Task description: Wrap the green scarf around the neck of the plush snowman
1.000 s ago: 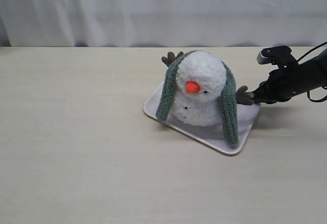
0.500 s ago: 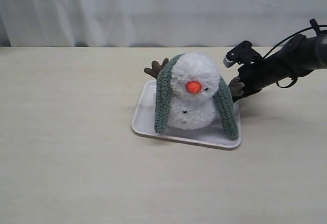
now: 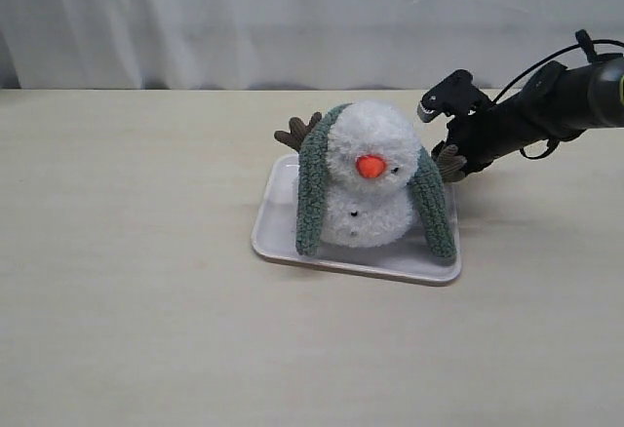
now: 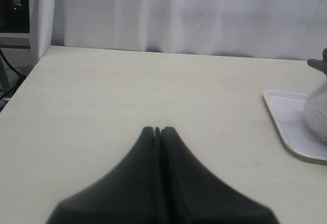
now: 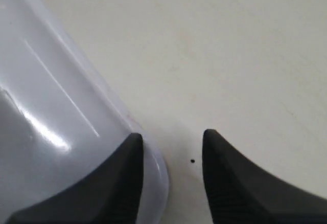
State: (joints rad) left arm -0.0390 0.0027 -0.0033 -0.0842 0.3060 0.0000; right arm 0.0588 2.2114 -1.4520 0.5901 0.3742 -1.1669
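Note:
The plush snowman [image 3: 369, 188] stands upright on a white tray [image 3: 283, 237]. Over its head from behind lies the green scarf [image 3: 312, 193], and one end hangs down each side to the tray. The front of the neck [image 3: 363, 189] is bare. My right gripper [image 3: 456, 158] is at the tray's back right corner, beside a brown twig arm [image 3: 449, 164]. In the right wrist view this gripper [image 5: 171, 137] is open, with one finger over the tray's rim [image 5: 158, 173] and the other over the table. My left gripper [image 4: 157, 130] is shut and empty, away from the tray [image 4: 286, 116].
A white curtain [image 3: 292, 18] closes the far side of the table. Bare tabletop [image 3: 127, 252] spreads left of and in front of the tray. The right arm's cable [image 3: 546, 61] loops above the arm.
The tray with the snowman has swung round and shifted left. My right gripper, shut at the tray's corner before, has opened and let it go.

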